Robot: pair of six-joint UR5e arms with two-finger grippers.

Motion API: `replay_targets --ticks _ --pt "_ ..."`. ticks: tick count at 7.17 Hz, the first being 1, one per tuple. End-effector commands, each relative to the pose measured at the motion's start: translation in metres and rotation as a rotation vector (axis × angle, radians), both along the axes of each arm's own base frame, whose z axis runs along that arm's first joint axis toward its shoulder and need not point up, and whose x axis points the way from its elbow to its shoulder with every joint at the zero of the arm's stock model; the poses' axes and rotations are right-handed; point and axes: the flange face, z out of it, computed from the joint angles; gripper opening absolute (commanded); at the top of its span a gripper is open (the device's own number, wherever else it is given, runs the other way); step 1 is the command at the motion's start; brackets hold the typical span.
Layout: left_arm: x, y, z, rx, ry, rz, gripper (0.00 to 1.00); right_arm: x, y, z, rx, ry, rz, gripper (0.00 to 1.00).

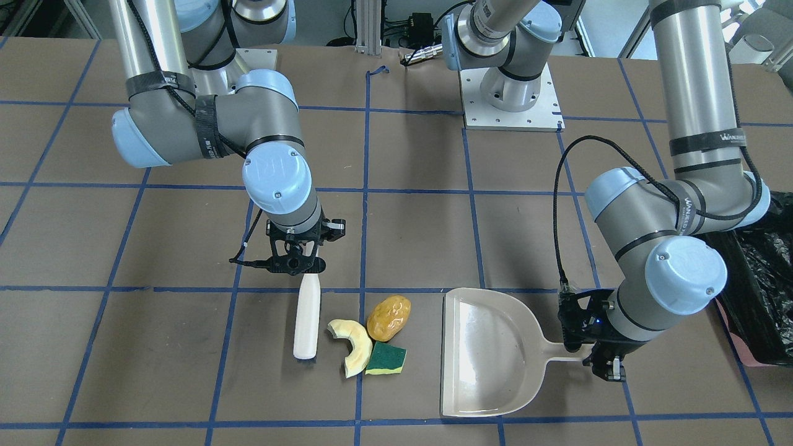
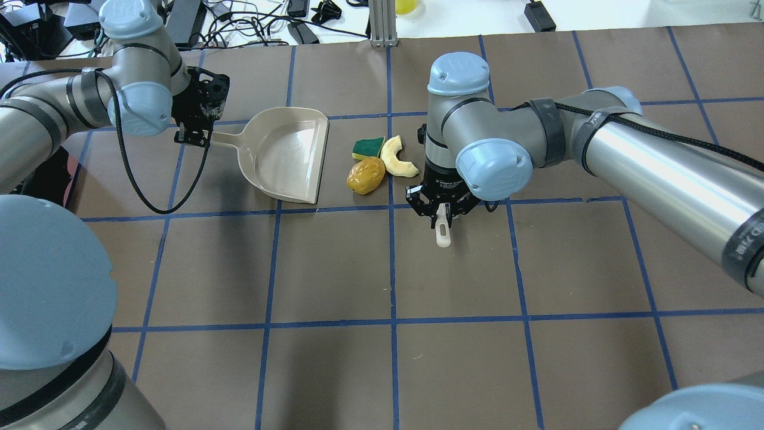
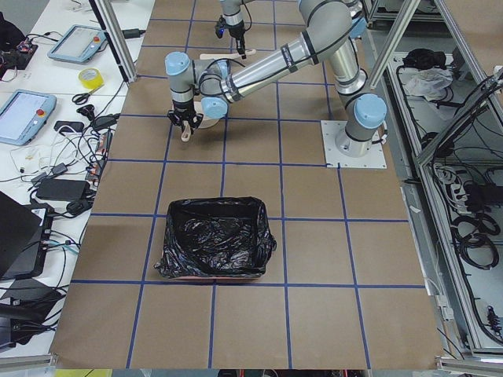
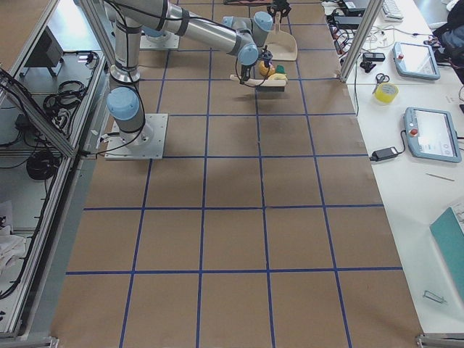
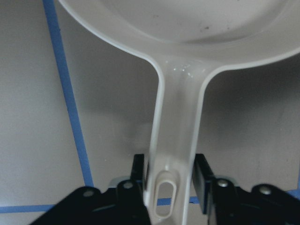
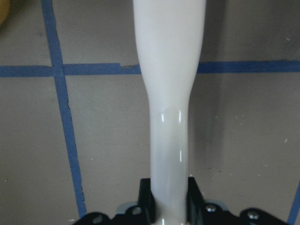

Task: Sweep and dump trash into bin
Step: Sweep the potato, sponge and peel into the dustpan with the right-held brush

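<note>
The trash lies together on the table: an orange-brown potato-like lump (image 1: 388, 318), a pale rind slice (image 1: 353, 347) and a green-and-yellow sponge (image 1: 385, 359). My right gripper (image 1: 297, 266) is shut on the handle of a white brush (image 1: 307, 319), which stands just beside the rind, on the side away from the dustpan. My left gripper (image 1: 588, 358) is shut on the handle of the beige dustpan (image 1: 489, 353), whose open mouth faces the trash a short gap away. The bin (image 3: 212, 202), lined with a black bag, stands beyond my left arm.
The brown table cover carries a grid of blue tape lines (image 1: 365, 186). The bin's black bag (image 1: 762, 272) shows well in from the table's edges close behind my left arm's elbow. Cables and tablets lie on the white bench (image 3: 47, 118) past the table.
</note>
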Motion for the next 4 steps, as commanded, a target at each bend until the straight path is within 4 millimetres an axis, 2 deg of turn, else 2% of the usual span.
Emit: replay_targets --ticks 1,4 --pt "0.0 0.002 0.001 0.002 -0.01 0.006 0.2 0.005 -0.011 -0.001 -0.007 -0.001 0.0 0.0" --pt "-0.007 0.002 -0.002 0.007 -0.009 -0.003 0.2 0.038 -0.009 -0.017 -0.047 0.005 -0.041 0.0"
